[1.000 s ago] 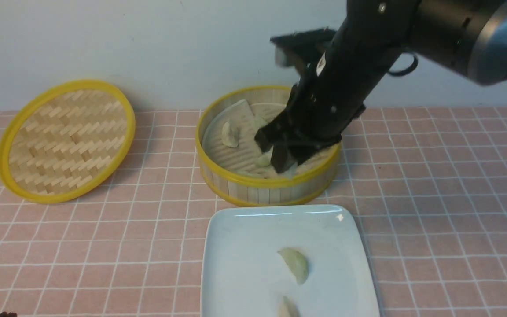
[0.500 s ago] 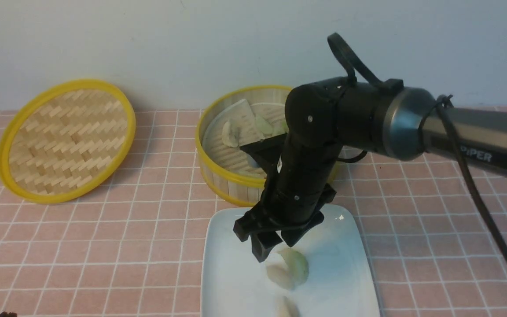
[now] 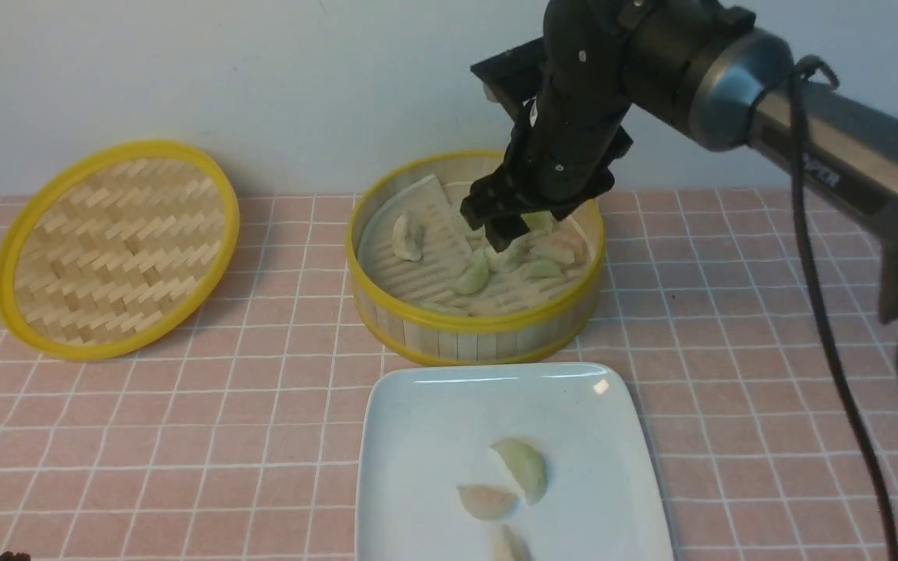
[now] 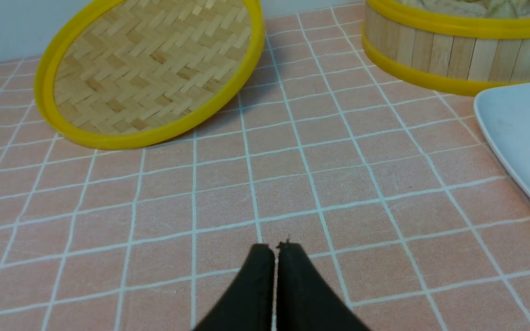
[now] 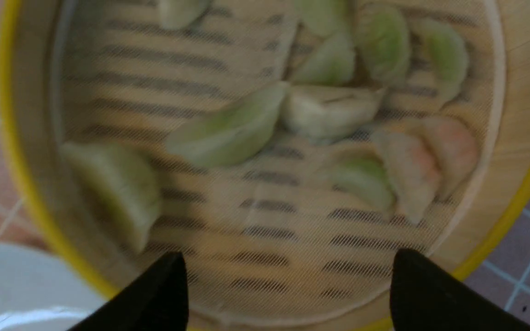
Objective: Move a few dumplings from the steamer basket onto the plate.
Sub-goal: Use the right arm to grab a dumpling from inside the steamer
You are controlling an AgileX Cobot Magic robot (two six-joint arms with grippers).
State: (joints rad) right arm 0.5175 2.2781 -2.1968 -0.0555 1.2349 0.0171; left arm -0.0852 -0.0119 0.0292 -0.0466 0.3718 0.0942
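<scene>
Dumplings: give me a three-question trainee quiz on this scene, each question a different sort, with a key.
1. True or false: the right gripper holds a dumpling.
2. How many dumplings lie on the plate?
3. The woven lid is: A) on the steamer basket; B) on the plate; C) on the table, left of the basket.
Key: 1 false, it is open and empty; 2 three; 3 C.

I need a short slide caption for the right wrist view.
Open right gripper over the steamer basket, which holds green and pink dumplings.
</scene>
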